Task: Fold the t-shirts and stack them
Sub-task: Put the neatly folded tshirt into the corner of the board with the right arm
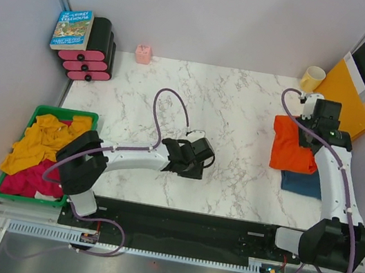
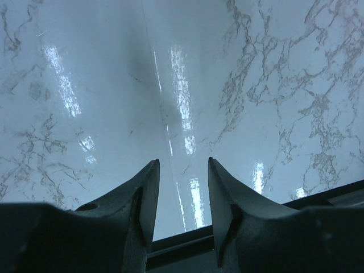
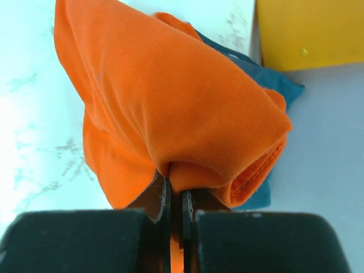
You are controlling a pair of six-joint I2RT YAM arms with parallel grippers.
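Note:
The bright orange-red t-shirt (image 1: 293,146) hangs folded at the table's right side, partly over the dark denim-blue t-shirt (image 1: 303,182) lying beneath it. My right gripper (image 1: 310,114) is shut on the orange shirt's far edge; in the right wrist view the cloth (image 3: 170,102) bunches out from between the closed fingers (image 3: 176,196), with the blue shirt (image 3: 267,79) behind. My left gripper (image 1: 202,155) is open and empty over bare marble near the middle; its fingers (image 2: 145,193) stand apart in the left wrist view.
A green bin (image 1: 88,118) of yellow and red clothes sits at the left edge. A stiff orange-yellow envelope (image 1: 350,98) and a yellow cup (image 1: 312,78) are at the back right. A book on pink-and-black boxes (image 1: 88,51) and a small pink item (image 1: 143,53) stand at the back left.

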